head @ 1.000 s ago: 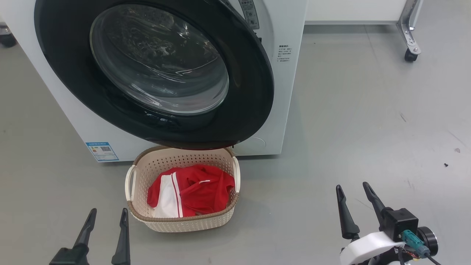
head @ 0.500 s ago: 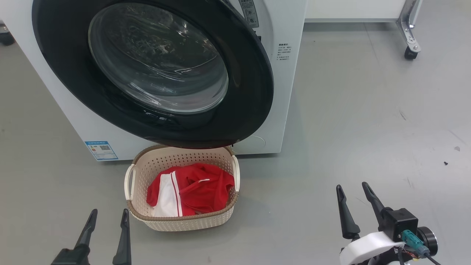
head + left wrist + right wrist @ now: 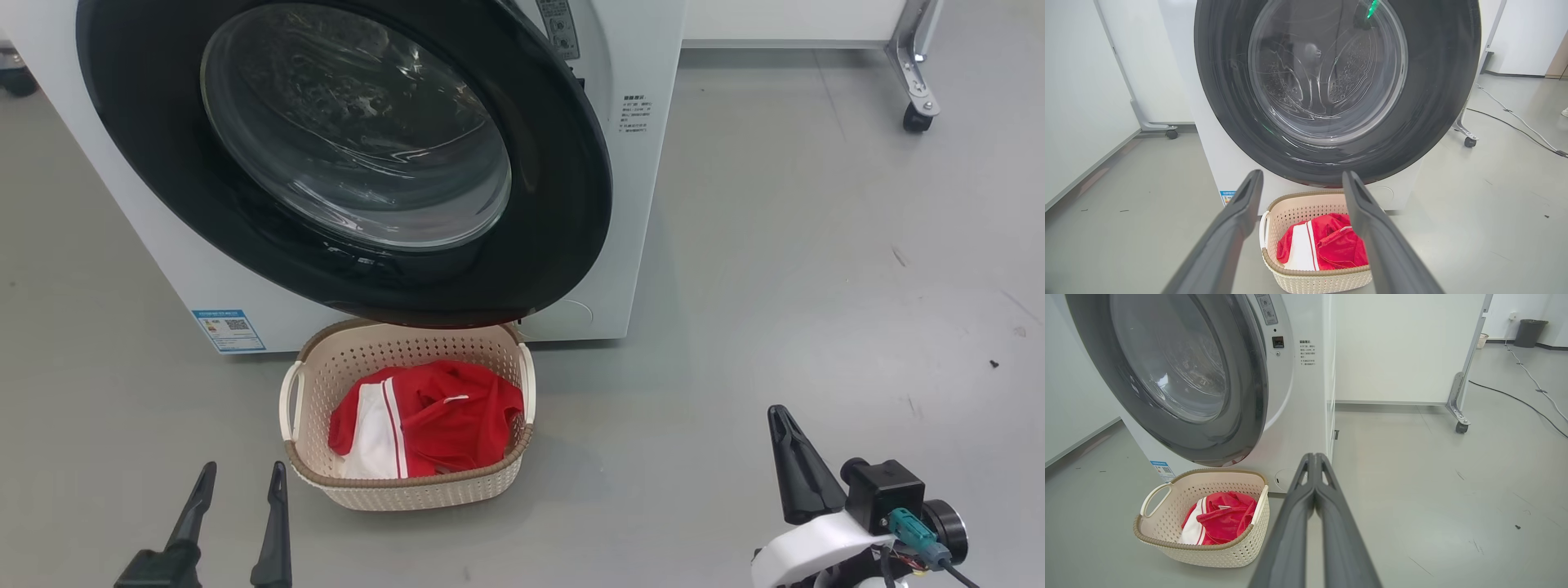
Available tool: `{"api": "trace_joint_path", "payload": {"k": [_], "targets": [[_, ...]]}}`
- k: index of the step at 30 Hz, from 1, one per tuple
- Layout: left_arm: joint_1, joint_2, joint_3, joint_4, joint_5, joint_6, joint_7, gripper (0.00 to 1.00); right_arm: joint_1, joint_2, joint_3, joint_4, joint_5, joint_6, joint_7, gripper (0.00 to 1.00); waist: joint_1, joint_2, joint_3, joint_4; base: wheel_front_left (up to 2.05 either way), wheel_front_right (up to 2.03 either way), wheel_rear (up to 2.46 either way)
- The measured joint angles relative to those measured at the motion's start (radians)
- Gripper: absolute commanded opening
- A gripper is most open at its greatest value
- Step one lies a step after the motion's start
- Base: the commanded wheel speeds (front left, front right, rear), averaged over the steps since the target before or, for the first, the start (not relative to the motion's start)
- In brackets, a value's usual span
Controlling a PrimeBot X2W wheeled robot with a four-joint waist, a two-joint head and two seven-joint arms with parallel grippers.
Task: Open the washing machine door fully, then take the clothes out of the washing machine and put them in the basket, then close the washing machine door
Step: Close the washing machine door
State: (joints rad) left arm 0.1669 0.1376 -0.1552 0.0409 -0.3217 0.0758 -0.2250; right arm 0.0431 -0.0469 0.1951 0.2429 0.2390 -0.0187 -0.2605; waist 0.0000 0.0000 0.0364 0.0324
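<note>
Your left jaws stand wide open with nothing between them. In the head view the two dark left fingers [image 3: 276, 523] rise apart at the lower left, over the grey floor [image 3: 775, 286]. In the left wrist view they flank the basket [image 3: 1314, 273] on either side without touching it. Your right jaws are shut and hold nothing. The right fingers [image 3: 800, 474] show as one dark wedge at the lower right of the head view, and in the right wrist view they press together along their length, with the washing machine's white body beyond their tips.

The washing machine door [image 3: 351, 147] stands partly open, its glossy black rim away from the white front. You can see the drum through the glass bowl, and you can tell that the door is not latched. The basket sits on the floor just in front of the machine, and in the head view its far rim is tucked under the door's lower edge.

The clothes [image 3: 457, 425] lie inside the basket, a bright red heap with a white panel and a red stripe toward its left side. A blue label [image 3: 229, 329] sits low on the machine's front, near the basket's left handle. Your left fingers stand near the basket's front left corner, while your right fingers are well apart from it on the other side
</note>
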Motion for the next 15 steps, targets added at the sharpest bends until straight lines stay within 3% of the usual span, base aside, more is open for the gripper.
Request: {"api": "trace_joint_path", "payload": {"k": [15], "targets": [[-0.033,-0.005,-0.018,0.001,0.007,0.002,-0.005,1.00,-0.096,-0.018,0.028,0.023,-0.022,0.049,0.000,0.00,0.0000,0.0000,0.023,0.036,0.00,0.00,0.00]]}}
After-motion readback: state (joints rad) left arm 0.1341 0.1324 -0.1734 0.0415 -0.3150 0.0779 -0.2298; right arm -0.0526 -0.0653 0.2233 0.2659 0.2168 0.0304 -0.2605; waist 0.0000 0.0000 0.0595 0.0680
